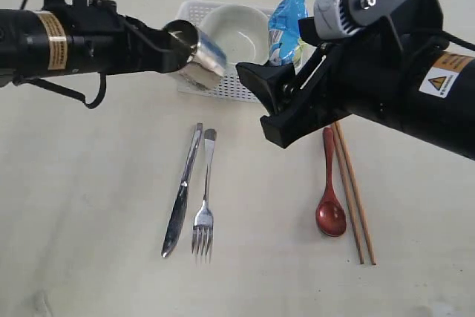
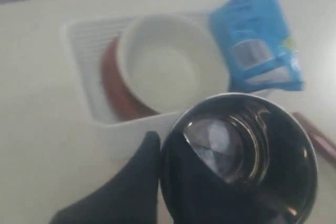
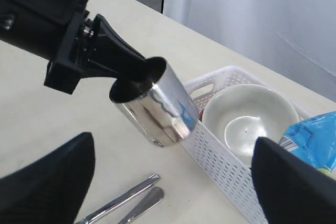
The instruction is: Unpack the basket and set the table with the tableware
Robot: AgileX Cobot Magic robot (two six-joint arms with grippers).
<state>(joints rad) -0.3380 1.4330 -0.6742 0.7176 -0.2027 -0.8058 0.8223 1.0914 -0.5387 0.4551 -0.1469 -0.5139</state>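
The left gripper [image 1: 167, 46] has its fingers clamped on the rim of the shiny steel mug [image 1: 197, 56], one finger inside the mouth and one outside the wall. That grip suits a thin-walled cup with an open top. The mug hangs tilted in the air over the near left corner of the white perforated plastic basket [image 1: 223, 90], its mouth turned toward the arm. It appears to be clear of the basket and on its way to a place on the pale beige table [image 1: 89, 206]. Its polished side mirrors the basket and a streak of blue, and its handle cannot be made out. The right gripper [image 1: 269, 105] hovers with its fingers wide apart and empty, just near and right of the basket, probably waiting for its turn. Inside the basket, at the far middle of the table, a pale cream bowl [image 1: 236, 29] sits on a red-brown small plate [image 2: 111, 85], and a blue snack bag [image 1: 286, 24] leans at the right end. Laid out nearer are a steel knife [image 1: 182, 191] and a steel fork [image 1: 205, 198] side by side. To their right, a red-brown spoon [image 1: 330, 198] lies beside wooden chopsticks [image 1: 355, 198].
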